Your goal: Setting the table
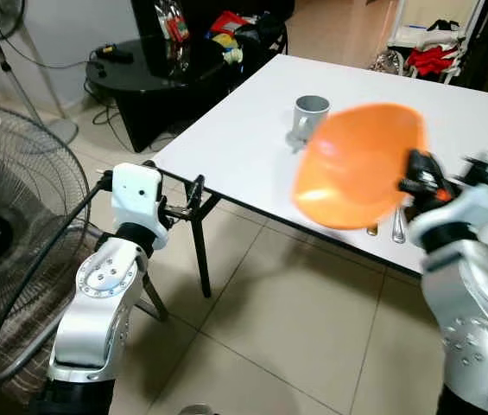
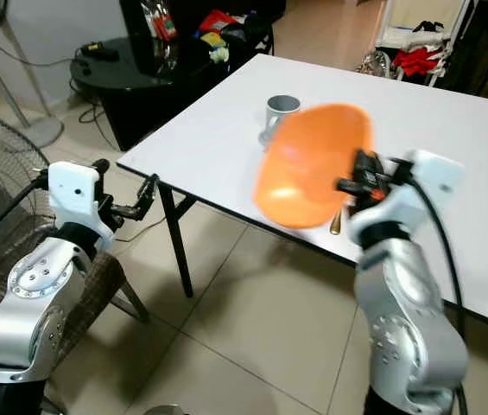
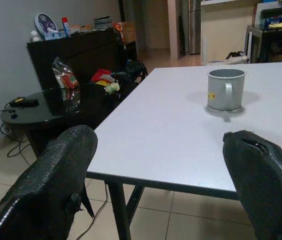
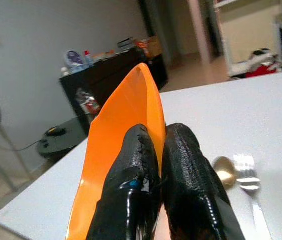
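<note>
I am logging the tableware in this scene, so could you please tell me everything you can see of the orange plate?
The orange plate is a plain, smooth, rounded dish with a raised rim, plastic by its look. It is blurred in the head views. The right pincer is shut on its rim, holding it tilted up on edge in the air above the near edge of the white table. It hangs near the grey mug and above a spoon and fork, touching none of them.

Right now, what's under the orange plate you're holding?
The orange plate hangs tilted in the right gripper above the white table's near edge. A spoon and fork lie below it, partly covered in the eye views.
</note>
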Tool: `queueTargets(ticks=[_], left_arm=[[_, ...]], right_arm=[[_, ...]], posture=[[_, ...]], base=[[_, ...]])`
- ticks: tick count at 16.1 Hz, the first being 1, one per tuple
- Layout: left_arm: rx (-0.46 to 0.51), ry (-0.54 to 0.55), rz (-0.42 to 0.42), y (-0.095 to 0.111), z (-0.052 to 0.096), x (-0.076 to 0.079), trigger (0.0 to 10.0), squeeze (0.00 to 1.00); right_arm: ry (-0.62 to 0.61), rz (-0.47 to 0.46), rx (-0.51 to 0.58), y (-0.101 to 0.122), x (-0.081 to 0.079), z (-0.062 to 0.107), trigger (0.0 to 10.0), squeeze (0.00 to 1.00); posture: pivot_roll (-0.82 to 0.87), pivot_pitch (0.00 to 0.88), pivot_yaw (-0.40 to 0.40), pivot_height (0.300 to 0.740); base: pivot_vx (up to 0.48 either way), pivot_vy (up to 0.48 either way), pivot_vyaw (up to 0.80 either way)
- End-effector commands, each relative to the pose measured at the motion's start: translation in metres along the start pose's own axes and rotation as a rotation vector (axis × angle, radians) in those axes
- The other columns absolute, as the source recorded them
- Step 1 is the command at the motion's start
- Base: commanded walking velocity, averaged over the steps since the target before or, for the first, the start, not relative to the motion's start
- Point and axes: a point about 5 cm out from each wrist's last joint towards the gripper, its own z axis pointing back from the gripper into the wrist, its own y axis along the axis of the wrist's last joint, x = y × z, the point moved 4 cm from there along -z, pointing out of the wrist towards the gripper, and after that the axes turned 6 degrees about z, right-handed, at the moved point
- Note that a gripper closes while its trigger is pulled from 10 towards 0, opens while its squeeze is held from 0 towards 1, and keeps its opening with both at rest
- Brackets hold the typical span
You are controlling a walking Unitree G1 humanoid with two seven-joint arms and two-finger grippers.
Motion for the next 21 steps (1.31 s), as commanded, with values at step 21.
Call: queueTargets(ticks=[21], left_arm=[[0.000, -0.018, 0.004, 0.005, 0.002, 0.000, 10.0, 0.00]], right_arm=[[0.093, -0.040, 0.023, 0.011, -0.005, -0.018, 10.0, 0.00]], posture=[[0.10, 0.000, 0.026, 0.740]], base=[[0.336, 0.000, -0.15]])
